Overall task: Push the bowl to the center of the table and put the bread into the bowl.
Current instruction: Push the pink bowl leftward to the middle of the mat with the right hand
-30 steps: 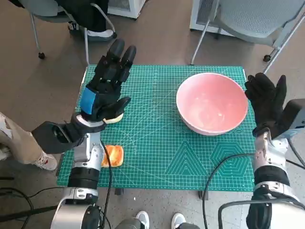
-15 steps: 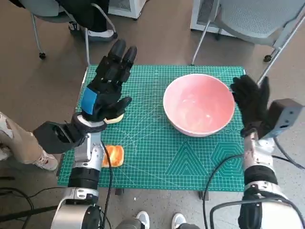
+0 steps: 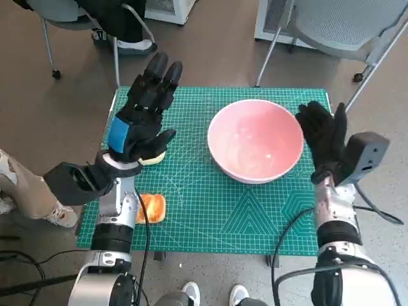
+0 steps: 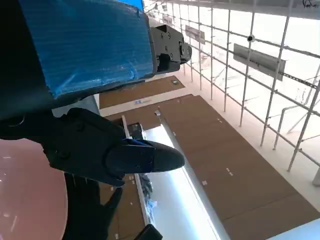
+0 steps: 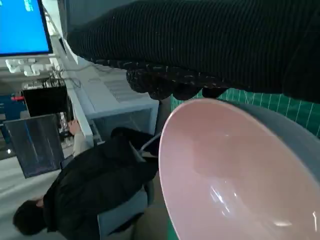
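right robot hand (image 3: 324,141) flat and spread against the far-right wall of the pink bowl (image 3: 255,140), fingers apart, holding nothing, just pressing sideways. the bowl sits on the green mat (image 3: 210,210) a little right of the worktop's middle, so i'd say the push has a short way left. to do it well: keep the palm low on the wall so the bowl slides rather than tips, keep the push straight across, and ease off as it reaches centre so it doesn't overshoot

left robot hand (image 3: 143,115) hangs above the mat's left side, fingers stretched out, with a pale piece of bread (image 3: 153,157) showing just under its palm; whether it's gripped or merely covered, i can't tell. an orange piece (image 3: 152,208) lies near the front left edge, beside the forearm
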